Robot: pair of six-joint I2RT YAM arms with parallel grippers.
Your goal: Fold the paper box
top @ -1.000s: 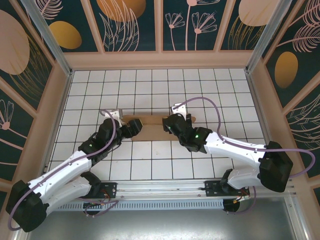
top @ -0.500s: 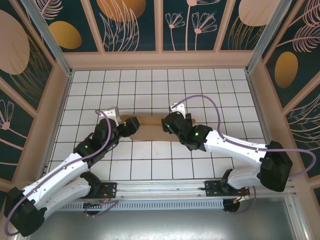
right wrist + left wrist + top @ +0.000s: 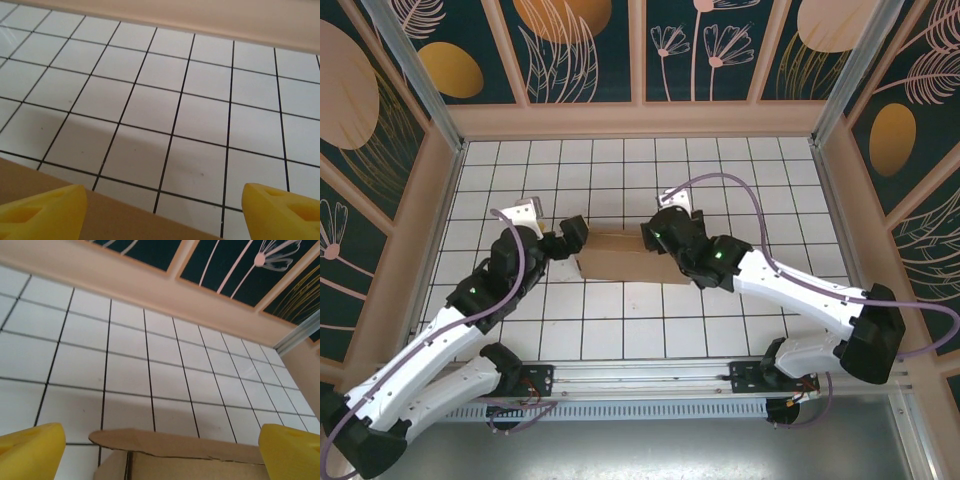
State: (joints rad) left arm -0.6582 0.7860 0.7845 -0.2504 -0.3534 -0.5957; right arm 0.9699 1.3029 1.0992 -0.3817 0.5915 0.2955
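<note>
While gaping wide, the left gripper [image 3: 570,236] and right gripper [image 3: 653,234] are flanking the paper box [image 3: 620,260] lying at the desk [image 3: 720,170] centre; seeming light, stiff (probably slippery), it is wanting flap-edge pinches.

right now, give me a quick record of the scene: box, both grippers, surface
item: paper box, plain brown cardboard
position: lying on the white tiled table, between the two arms
left gripper: open, at the box's left end, a cardboard edge low between its yellow fingers
right gripper: open, at the box's right end, brown cardboard low between its fingers, tiles beyond
fold progress: cannot tell
</note>
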